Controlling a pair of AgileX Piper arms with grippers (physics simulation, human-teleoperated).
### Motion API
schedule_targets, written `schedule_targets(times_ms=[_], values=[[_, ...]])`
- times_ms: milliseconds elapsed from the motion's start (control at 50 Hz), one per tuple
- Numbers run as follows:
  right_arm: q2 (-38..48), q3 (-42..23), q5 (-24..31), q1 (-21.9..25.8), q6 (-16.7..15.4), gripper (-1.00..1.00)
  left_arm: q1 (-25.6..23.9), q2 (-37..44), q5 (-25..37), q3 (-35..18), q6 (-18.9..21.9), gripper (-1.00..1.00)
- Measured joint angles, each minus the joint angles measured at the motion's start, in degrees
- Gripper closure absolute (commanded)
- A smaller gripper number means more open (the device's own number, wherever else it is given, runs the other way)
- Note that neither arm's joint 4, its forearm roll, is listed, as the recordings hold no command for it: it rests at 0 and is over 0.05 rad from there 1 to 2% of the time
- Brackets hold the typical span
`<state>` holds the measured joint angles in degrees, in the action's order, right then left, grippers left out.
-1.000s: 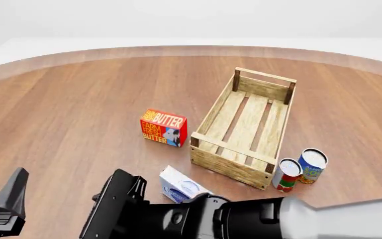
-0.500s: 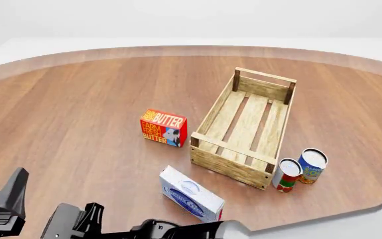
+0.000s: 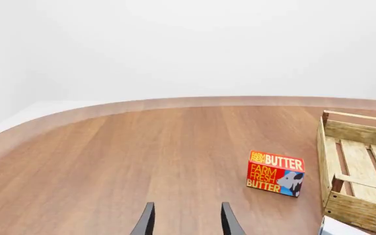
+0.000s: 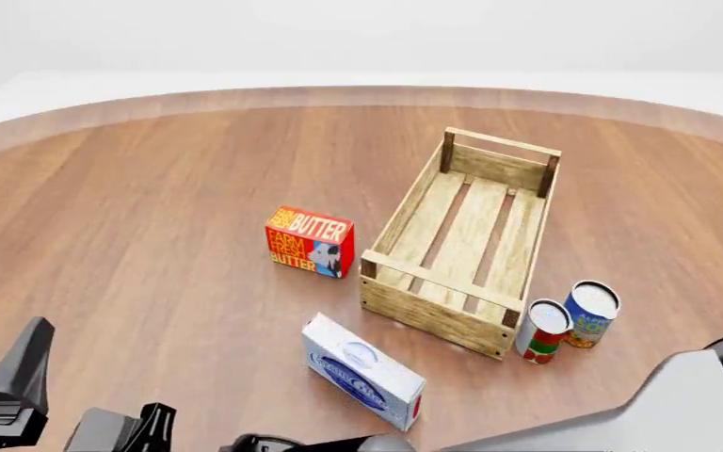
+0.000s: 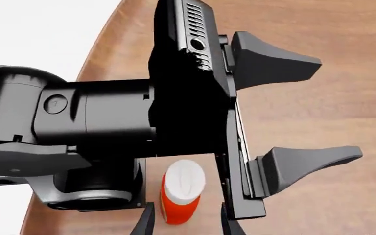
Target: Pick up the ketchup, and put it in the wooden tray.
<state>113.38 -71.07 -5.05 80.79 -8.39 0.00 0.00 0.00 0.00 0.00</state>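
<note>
The ketchup [image 5: 180, 193] shows only in the right wrist view. It is a red-orange bottle with a white cap, standing on the table near its edge. It sits just beyond my right gripper [image 5: 188, 223], in line with the gap between the open fingertips, which are not touching it. My left gripper [image 5: 338, 107] hangs open and empty right beside the bottle, filling that view. The left wrist view shows the left gripper [image 3: 188, 223] open over bare wood. The wooden tray [image 4: 527, 247] lies far off at centre right, with nothing in it. In the front view my right gripper [image 4: 129, 431] is at the bottom left.
A red butter box [image 4: 310, 241] stands left of the tray. A white-and-blue carton [image 4: 361, 367] lies near the tray's front corner. Two cans [image 4: 544, 330] [image 4: 590, 314] stand at the tray's front right. The right arm [image 4: 663, 414] spans the bottom of the front view.
My right arm has swung left and lower along the table's front edge, uncovering the white-and-blue carton. The left gripper and the table objects have not moved.
</note>
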Motion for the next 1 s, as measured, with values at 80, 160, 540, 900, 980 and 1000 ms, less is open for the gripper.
schedule_targets(times_ms=[80, 160, 540, 900, 980, 1000], values=[[0.8, -0.1, -0.3, -0.1, 0.1, -1.00, 0.0, 0.0, 0.0, 0.0, 0.0, -1.00], [1.6, -0.4, -0.5, -0.2, 0.1, -1.00, 0.0, 0.0, 0.0, 0.0, 0.0, -1.00], [5.8, -3.3, 0.1, 0.1, 0.0, -1.00, 0.0, 0.0, 0.0, 0.0, 0.0, -1.00], [9.2, -6.2, 1.3, 0.3, 0.2, -1.00, 0.0, 0.0, 0.0, 0.0, 0.0, -1.00], [9.6, -6.7, 1.5, 0.1, 0.0, 1.00, 0.0, 0.0, 0.0, 0.0, 0.0, -1.00], [9.7, -6.7, 1.5, 0.1, -0.1, 1.00, 0.0, 0.0, 0.0, 0.0, 0.0, -1.00]])
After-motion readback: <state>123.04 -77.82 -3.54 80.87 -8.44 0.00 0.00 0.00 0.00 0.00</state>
